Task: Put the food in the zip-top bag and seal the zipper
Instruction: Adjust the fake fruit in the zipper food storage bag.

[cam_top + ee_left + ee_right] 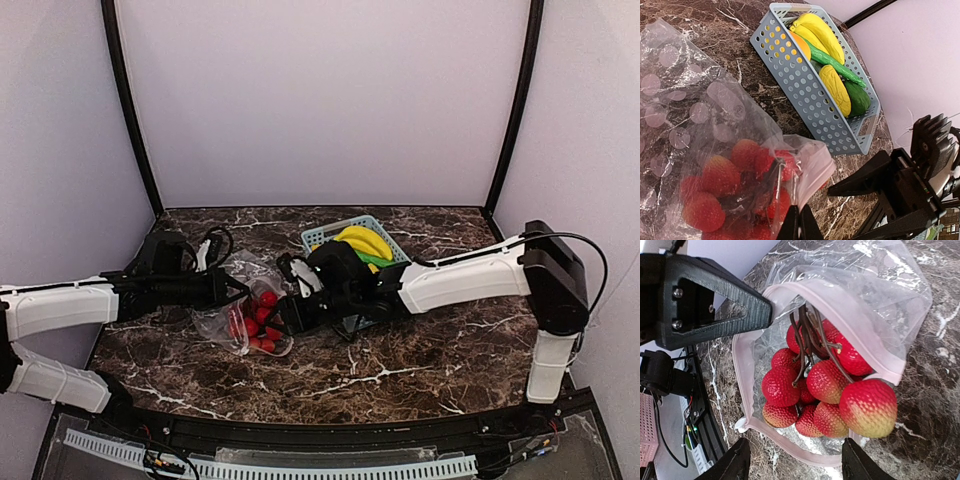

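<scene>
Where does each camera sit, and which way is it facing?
Top external: above, behind the robot, looking down at the table; both arms show.
Left wrist: along the shut left gripper pinching the zip-top bag, toward the basket.
Right wrist: past the open right gripper, into the bag at the red fruits.
Shared: both wrist views show the bag and fruits.

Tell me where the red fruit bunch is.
In the top view the red fruit bunch lies left of centre, in the open mouth of the zip-top bag, just left of the light-blue basket.
</scene>
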